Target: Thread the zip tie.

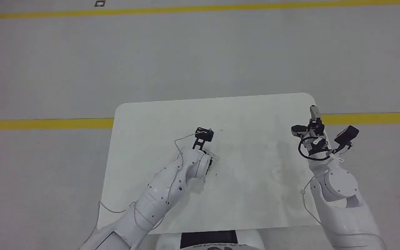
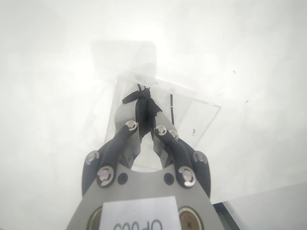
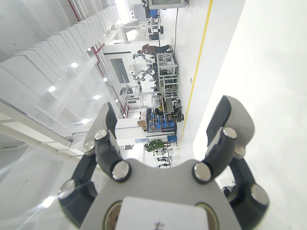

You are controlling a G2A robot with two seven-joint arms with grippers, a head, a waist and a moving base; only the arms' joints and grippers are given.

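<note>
Grasping step, seemingly: the left gripper (image 2: pixel 144 105) pinches narrow at the clear plate (image 2: pixel 202 118) on the table (image 1: pixel 250 112), beside the zip tie (image 2: pixel 171 107); whether it holds the tie is unclear. The right gripper (image 3: pixel 168 112), wide and empty, likely must come in next.

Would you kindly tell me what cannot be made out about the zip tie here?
Left wrist view: shut jaws of the left gripper cover the lower part of the zip tie.
Top view: the zip tie is too small to show whether it is threaded.
</note>
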